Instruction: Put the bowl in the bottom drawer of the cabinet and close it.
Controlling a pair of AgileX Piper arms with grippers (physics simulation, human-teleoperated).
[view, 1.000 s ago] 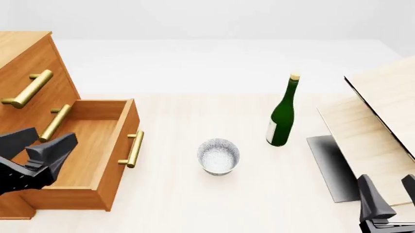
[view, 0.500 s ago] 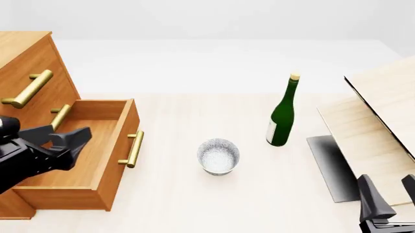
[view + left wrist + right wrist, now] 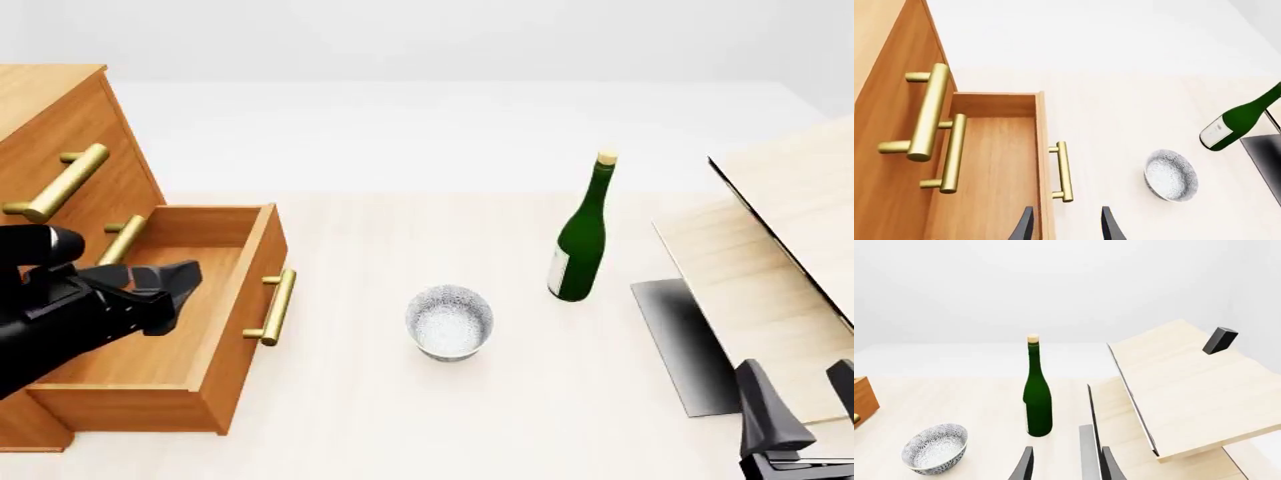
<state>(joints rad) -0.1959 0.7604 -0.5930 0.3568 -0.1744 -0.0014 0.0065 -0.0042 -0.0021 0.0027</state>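
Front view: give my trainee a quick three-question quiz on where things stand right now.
1. True or false: the bottom drawer is pulled open.
2. Where is the bowl? A in the drawer; B on the table; C in a hand.
3. Which hand is nearer the cabinet?

Key: 1 true. 2 B, it stands between the drawer and the green bottle. 3 the left hand, over the open drawer; the right hand is at the opposite side.

On the table, my left gripper (image 3: 171, 282) hangs over the pulled-out bottom drawer (image 3: 200, 330) of the tall wooden cabinet (image 3: 54, 130) at the left, the small round speckled bowl (image 3: 450, 322) sits to its right, and the green glass bottle (image 3: 581, 240) stands farther right behind it.
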